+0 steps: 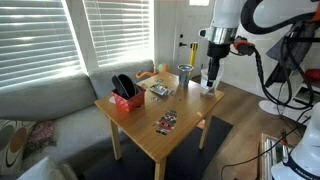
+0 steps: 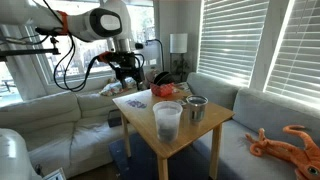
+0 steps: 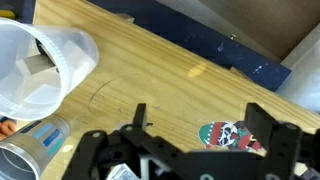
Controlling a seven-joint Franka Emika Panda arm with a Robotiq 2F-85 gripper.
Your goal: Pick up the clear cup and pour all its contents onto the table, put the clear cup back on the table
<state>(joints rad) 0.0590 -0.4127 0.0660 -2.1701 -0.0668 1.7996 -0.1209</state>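
End effector (image 3: 198, 118) spread, empty. The cup (image 2: 166, 120) (blocks (image 3: 35, 66) inside) stands upright on the desk (image 3: 150, 60), off to one side. Straddle its mid-wall squarely, then close gently.

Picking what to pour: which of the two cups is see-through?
The clear cup, with a tan block visible inside; the greyish cup beside it looks opaque.

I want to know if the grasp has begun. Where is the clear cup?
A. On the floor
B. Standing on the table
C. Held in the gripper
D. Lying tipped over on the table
B: in an exterior view the clear cup stands upright on the table, and the wrist view shows the gripper open, with the cup off to one side.
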